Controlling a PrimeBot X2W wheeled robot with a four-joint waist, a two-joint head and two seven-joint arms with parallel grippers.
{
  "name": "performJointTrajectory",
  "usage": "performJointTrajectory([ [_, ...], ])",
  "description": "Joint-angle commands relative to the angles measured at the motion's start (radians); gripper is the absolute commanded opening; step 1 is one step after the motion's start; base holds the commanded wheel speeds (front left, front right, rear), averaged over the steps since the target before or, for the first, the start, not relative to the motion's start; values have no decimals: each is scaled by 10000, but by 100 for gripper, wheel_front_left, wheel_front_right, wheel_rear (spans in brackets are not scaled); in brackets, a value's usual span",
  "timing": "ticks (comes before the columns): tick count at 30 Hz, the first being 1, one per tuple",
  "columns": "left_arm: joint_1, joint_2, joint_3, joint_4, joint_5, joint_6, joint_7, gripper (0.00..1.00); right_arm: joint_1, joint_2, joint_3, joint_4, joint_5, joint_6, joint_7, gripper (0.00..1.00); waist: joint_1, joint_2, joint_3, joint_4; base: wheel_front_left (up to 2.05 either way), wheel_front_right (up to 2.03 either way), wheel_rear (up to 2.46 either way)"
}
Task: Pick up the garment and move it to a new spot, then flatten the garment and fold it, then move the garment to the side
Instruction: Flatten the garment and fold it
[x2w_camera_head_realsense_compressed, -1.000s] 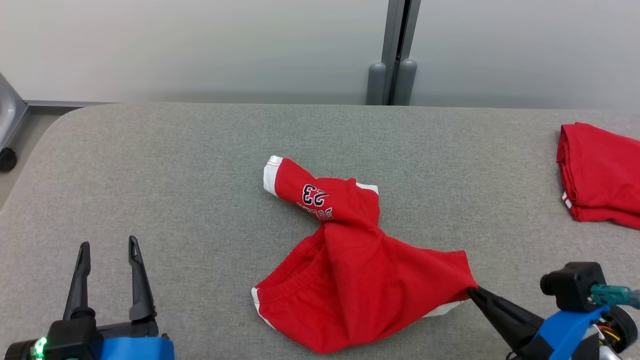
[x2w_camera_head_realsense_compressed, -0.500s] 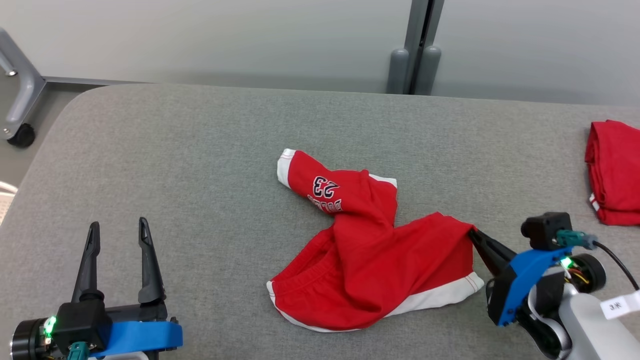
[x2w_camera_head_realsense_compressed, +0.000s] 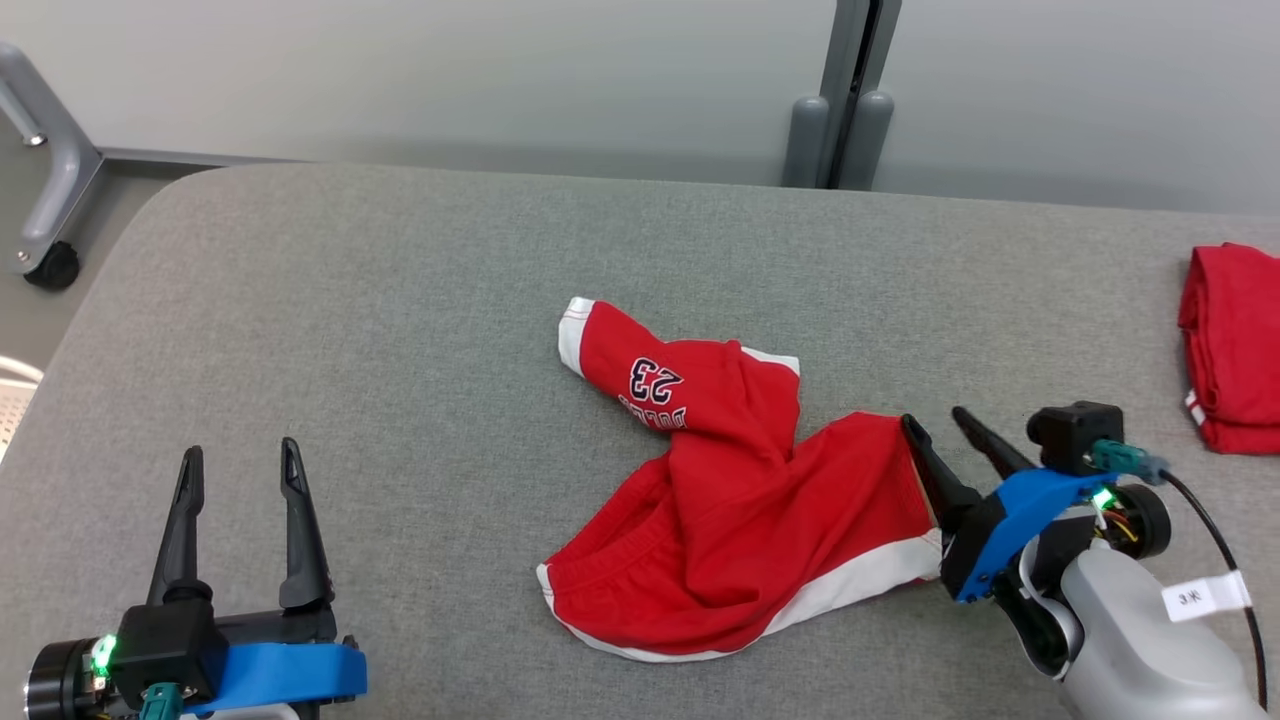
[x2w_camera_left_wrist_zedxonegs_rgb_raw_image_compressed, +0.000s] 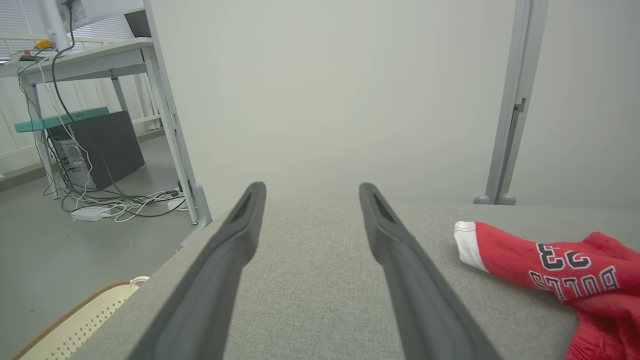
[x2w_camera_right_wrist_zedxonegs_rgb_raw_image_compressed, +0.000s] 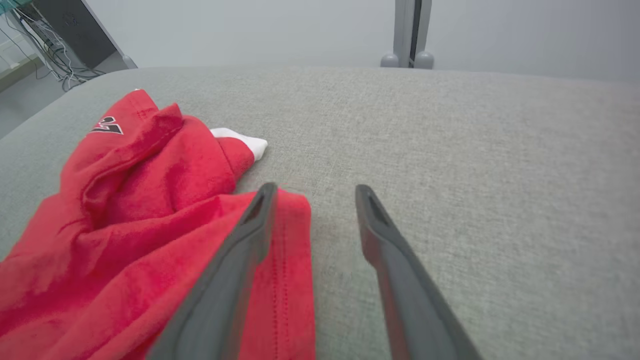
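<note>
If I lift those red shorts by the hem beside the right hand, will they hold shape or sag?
Likely floppy: the red shorts lie twisted and bunched, so they should droop from one pinch. Probably light, since the cloth folds thin. The grey tabletop looks felt-like, so pushing would probably wrinkle them rather than slide them.

Reads as a robotics lab or office test bay, not a home. Evidence: grey padded table (x2w_camera_head_realsense_compressed: 400, 300) set against plain partition panels (x2w_camera_head_realsense_compressed: 500, 80) joined by a metal post (x2w_camera_head_realsense_compressed: 850, 90). A grey frame leg on a caster (x2w_camera_head_realsense_compressed: 48, 268) stands at the table's left end. Left wrist view adds a bare grey floor (x2w_camera_left_wrist_zedxonegs_rgb_raw_image_compressed: 50, 260), a metal desk (x2w_camera_left_wrist_zedxonegs_rgb_raw_image_compressed: 90, 57), a PC tower (x2w_camera_left_wrist_zedxonegs_rgb_raw_image_compressed: 102, 147) under it, loose cables (x2w_camera_left_wrist_zedxonegs_rgb_raw_image_compressed: 125, 202) on the floor and blinds (x2w_camera_left_wrist_zedxonegs_rgb_raw_image_compressed: 20, 20) behind.
</note>
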Motion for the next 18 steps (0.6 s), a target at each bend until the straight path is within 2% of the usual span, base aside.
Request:
performJointTrajectory([
  [1,-107,37,46,10,24,29,-44,100,-86,-56,33,38,153,3,-191,100,-1,-2,-72,-67,0,0,0],
  [5,65,119,120,14,39,33,-44,100,294,-255,-86,-122,697,1,-880,100,-1,-2,-297,-285,0,0,0],
  [10,288,198,201,-53,40,54,-44,100,972,-622,-772,-1105,847,1,-1180,100,-1,-2,-525,-624,0,0,0],
  [13,449,208,223,-94,45,70,-43,100,1602,-665,-1768,-2274,498,3,-1193,100,-1,-2,-611,-808,0,0,0],
  [18,614,263,247,-106,67,68,-43,100,3053,-226,-3229,-4388,-648,3,-1193,100,-1,-2,-768,-985,0,0,0],
])
